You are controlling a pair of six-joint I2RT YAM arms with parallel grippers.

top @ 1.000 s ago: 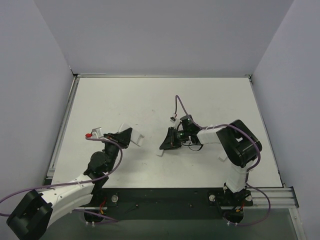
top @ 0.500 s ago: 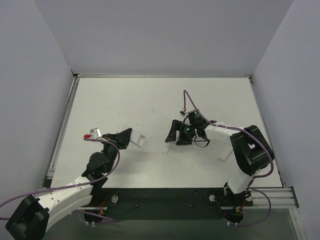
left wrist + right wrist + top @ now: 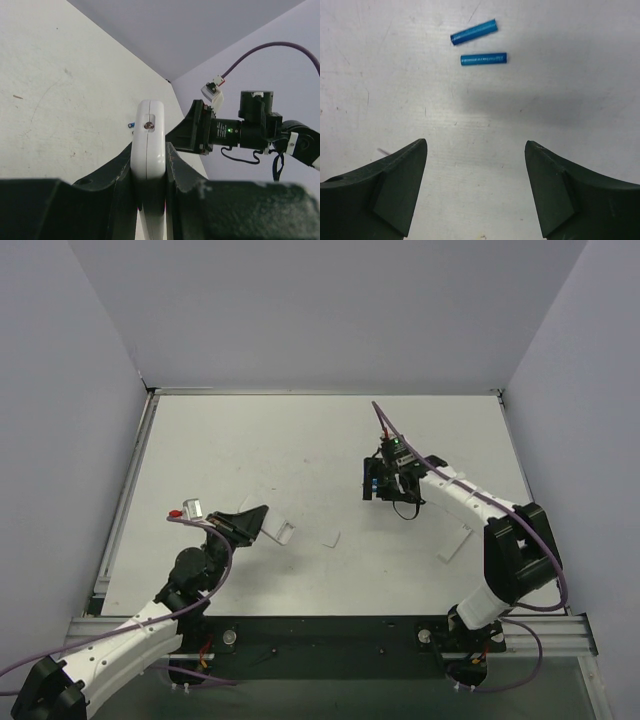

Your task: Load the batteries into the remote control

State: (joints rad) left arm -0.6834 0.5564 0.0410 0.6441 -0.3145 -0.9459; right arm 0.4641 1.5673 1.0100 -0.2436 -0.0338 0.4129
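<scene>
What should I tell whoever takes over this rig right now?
The left gripper is shut on the remote control, clamped edge-on between its fingers.
The right gripper is open and empty, hovering over the two batteries, which lie close together but apart on the table.
Done: the remote is in hand.
Left: pick up each battery and seat it in the remote. Neither is gripped yet.

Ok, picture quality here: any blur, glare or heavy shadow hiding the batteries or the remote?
Right wrist view: both batteries sharp, a soft shadow on the table just below them, no glare. Left wrist view: remote control in focus, the foreground at the bottom nearly black. Top view: evenly lit, batteries too small to tell.
</scene>
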